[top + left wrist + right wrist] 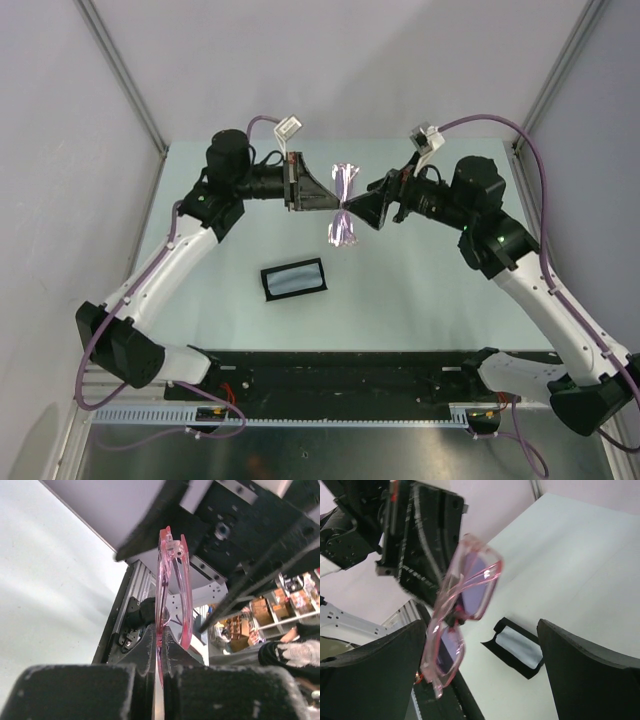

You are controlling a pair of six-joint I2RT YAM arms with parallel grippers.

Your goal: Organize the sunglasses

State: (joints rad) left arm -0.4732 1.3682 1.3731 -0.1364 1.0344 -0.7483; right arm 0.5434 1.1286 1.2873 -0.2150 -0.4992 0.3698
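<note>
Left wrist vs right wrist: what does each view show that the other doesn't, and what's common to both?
Left wrist only: the left gripper pinched shut on the sunglasses, whose frame is seen edge-on, and shelves with boxes in the background. Right wrist only: the purple lenses seen nearly face-on, the black case lying on the table, and the right gripper wide open around the glasses, not closed on them. Both: the sunglasses held up off the table.
</note>
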